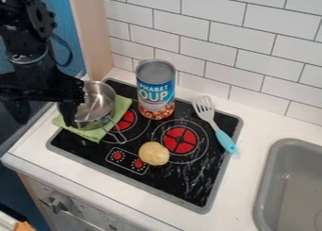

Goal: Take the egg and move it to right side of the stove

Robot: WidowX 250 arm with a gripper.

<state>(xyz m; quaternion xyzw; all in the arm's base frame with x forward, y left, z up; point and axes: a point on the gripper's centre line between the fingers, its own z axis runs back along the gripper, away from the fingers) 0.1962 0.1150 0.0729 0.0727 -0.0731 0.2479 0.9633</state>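
From where I stand, the black arm drops in at the upper left, its upper end cut off, and the left end of the gripper (47, 110) runs out of sight too. One finger hangs in front of the metal pot (97, 105) and hides part of its left side. The pot in turn covers much of the green cloth (123, 105) and, with it, part of the left burner (124, 120). The sink (271, 178) is cut off at the right, and I can't make out what the orange-brown thing (24, 226) in the bottom left corner is. The fingers are wide apart, with nothing gripped between them. The egg (154, 153), a rounded tan thing that could pass for a small potato, sits well apart from them, lower and to the right, out past the pot and its handle. It rests on the black stove (189, 183) near the front, beside the red knobs (138, 164) and just left of the right burner (180, 140). Behind it stands the soup can (155, 88), and the blue-handled spatula (224, 139) lies off to the right.
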